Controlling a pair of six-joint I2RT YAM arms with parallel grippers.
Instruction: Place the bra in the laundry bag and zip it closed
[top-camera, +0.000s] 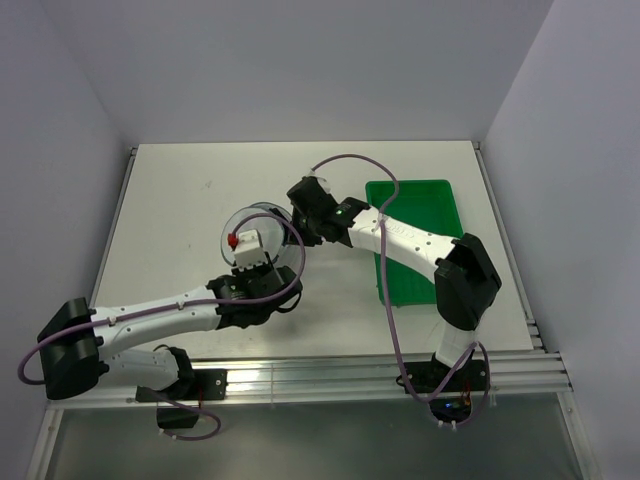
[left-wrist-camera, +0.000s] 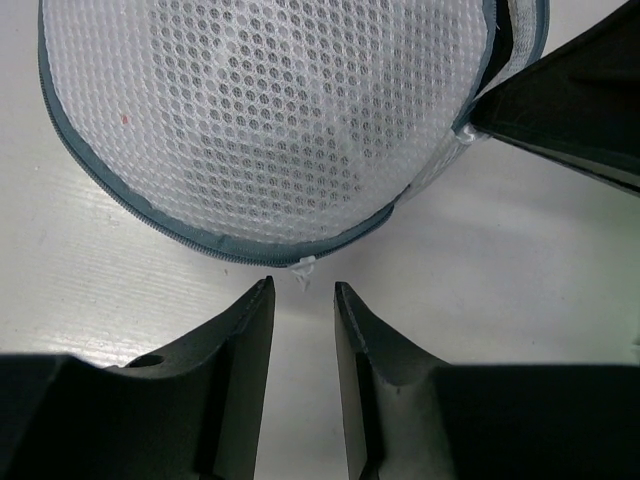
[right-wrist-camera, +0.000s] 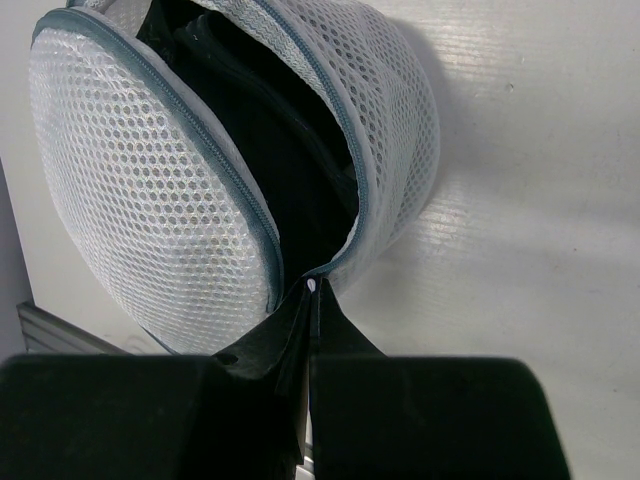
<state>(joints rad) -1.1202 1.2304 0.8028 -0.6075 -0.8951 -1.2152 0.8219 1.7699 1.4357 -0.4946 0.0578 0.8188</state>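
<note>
You have the bra inside the bag; zip open, right gripper clamped on bag, left gripper apart beside bag.

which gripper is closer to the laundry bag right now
Right. The right gripper is pinched shut on the laundry bag at its zipper rim; the left gripper sits just short of the rim, jaws apart, not touching.
</note>
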